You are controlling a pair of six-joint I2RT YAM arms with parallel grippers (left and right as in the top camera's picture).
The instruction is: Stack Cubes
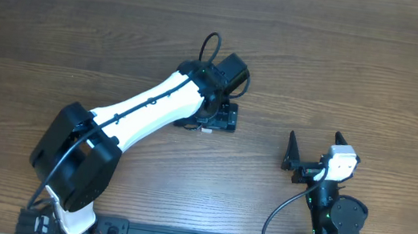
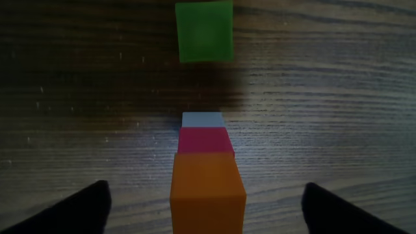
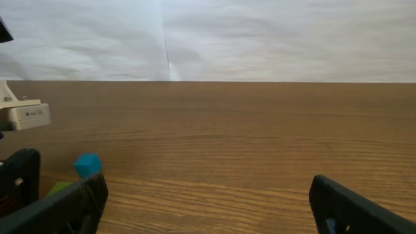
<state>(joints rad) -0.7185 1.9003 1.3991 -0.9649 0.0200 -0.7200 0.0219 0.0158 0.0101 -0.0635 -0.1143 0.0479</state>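
left gripper (image 2: 207, 188) spread wide astride the orange cube (image 2: 207, 174); red cube (image 2: 205, 140) touches it, pale blue cube (image 2: 202, 119) under red, green cube (image 2: 204, 31) apart. best to leave orange stacked on red, withdraw with jaws open. right gripper (image 1: 315, 137), wide, sits at 4 o'clock from it.

Left wrist view: orange cube (image 2: 208, 192) between the jaws is cut off by the frame edge. Under it, red cube (image 2: 205, 140) and pale blue cube (image 2: 202, 119) show as thin strips. Stacked, not in a row. Green cube (image 2: 204, 31) farther ahead is blurred, far edge clipped. Right gripper (image 3: 207, 187): green shape (image 3: 58, 188) mostly hidden behind one finger (image 3: 71, 208).
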